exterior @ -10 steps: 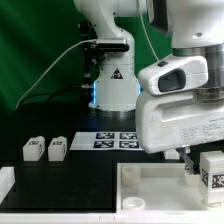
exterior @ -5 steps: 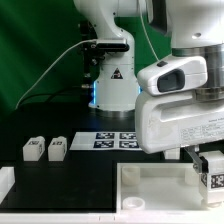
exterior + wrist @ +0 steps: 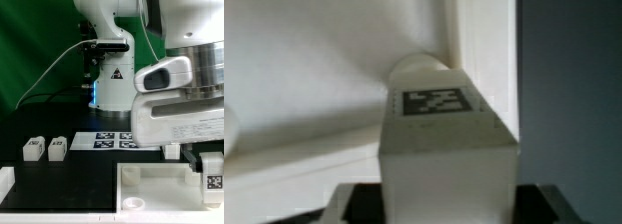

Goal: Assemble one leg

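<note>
My gripper [image 3: 210, 172] is shut on a white leg [image 3: 212, 178] with a black-and-white tag, holding it upright in a corner of the large white tray-like piece [image 3: 150, 180] at the exterior view's right. In the wrist view the leg [image 3: 445, 130] fills the middle between my dark fingers [image 3: 367, 205], its pointed end toward a corner of the tray's raised rim [image 3: 487, 60]. Two more legs [image 3: 34, 148] [image 3: 57, 148] lie side by side on the black table at the exterior view's left.
The marker board [image 3: 115, 140] lies flat at the table's middle back. The robot base [image 3: 112, 80] stands behind it with a cable running to the left. A white piece's edge [image 3: 5, 180] shows at the exterior view's lower left.
My gripper has turned with the leg, keeping it at the tray's right corner. The other legs have not moved.
</note>
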Controlling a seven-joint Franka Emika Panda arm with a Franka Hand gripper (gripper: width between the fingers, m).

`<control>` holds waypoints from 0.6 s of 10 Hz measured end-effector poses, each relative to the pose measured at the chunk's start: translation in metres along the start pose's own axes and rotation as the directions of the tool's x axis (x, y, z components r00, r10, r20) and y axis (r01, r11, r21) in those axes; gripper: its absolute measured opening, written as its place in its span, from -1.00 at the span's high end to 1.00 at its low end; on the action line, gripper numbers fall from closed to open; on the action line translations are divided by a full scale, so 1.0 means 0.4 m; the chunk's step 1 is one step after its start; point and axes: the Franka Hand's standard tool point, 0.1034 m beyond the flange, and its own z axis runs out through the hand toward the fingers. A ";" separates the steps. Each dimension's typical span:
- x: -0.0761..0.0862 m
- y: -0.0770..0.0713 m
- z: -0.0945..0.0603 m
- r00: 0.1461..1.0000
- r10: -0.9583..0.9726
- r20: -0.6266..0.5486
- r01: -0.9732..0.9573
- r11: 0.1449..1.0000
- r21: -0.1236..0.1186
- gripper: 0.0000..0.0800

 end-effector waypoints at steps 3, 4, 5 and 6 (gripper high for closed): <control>0.000 0.023 -0.001 0.926 0.377 -0.018 -0.376 0.926 0.037 0.26; 0.000 0.024 -0.001 0.908 0.419 -0.016 -0.418 0.908 0.036 0.26; -0.003 0.027 -0.001 0.855 0.518 -0.008 -0.518 0.855 0.036 0.26; -0.006 0.029 0.000 0.788 0.616 -0.007 -0.615 0.787 0.040 0.26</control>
